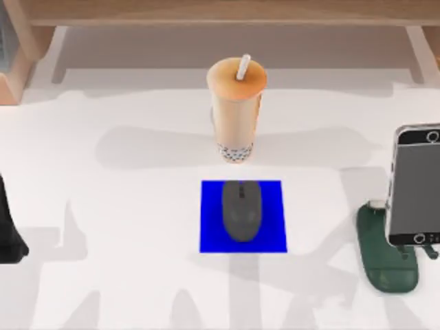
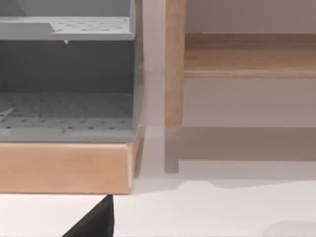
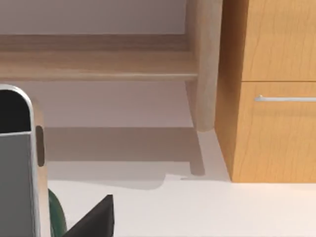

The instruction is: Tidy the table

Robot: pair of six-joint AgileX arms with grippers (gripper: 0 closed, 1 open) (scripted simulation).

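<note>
The white table [image 1: 117, 227] holds a tall cup of bubble tea [image 1: 237, 110] with a straw at the middle back. In front of the cup lies a small blue mat [image 1: 275, 237] with a dark grey mouse [image 1: 241, 210] on it. At the right edge a phone [image 1: 414, 185] leans upright on a dark green stand [image 1: 387, 265]. My left arm [image 1: 8, 234] is parked at the table's left edge. A black part of the left gripper [image 2: 96, 222] shows low over the tabletop. My right gripper [image 3: 94, 222] hangs just beside the phone [image 3: 17, 163] and its stand [image 3: 57, 219].
A wooden shelf [image 1: 227, 10] on legs runs along the back of the table. A grey perforated organiser [image 2: 66, 106] on a wooden base sits at the back left. A wooden drawer cabinet [image 3: 271, 89] stands at the back right.
</note>
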